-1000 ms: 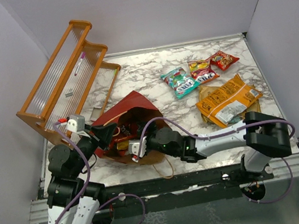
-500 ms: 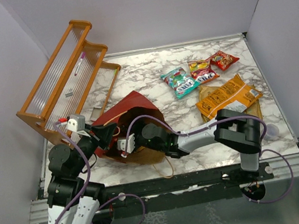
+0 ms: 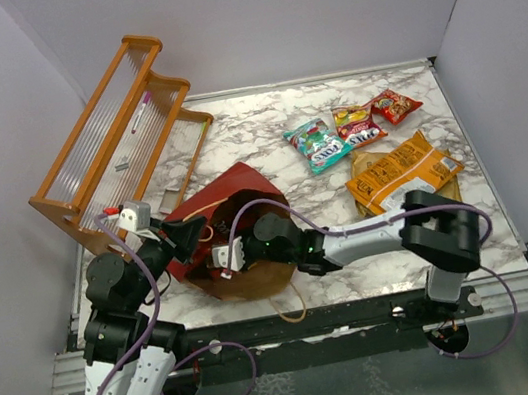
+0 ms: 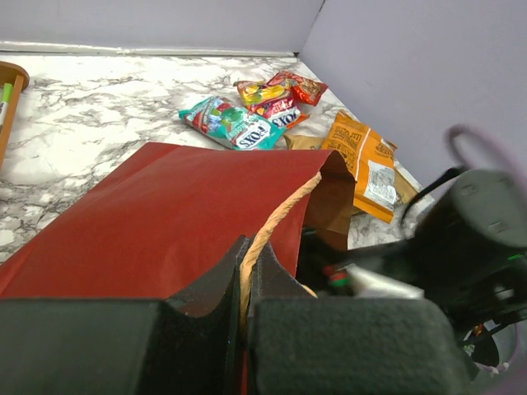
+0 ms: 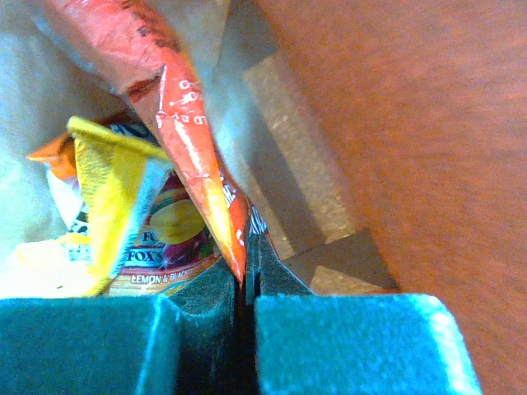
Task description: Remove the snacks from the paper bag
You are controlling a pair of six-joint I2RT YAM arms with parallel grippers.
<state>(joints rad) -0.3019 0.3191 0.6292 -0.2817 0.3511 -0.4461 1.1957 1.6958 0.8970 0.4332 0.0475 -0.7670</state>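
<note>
Pulling from here could fail in two ways, I judge. The right gripper, reached into the bag's mouth by the near edge, is clenched on only the thin edge of an orange-red packet, so the crinkly foil may slip free. The yellow packet lying against it may also drag along or drop back.

The left gripper is clamped on the twine handle at the rim. If that slight hold gives, the mouth could sag shut around the right gripper.

The paper bag lies on its side toward the near-left corner, red outside, brown kraft inside, creased.

Farther off, toward the far-right corner, a teal packet, a red-and-yellow packet, a red packet and the orange chip bag lie already out.
</note>
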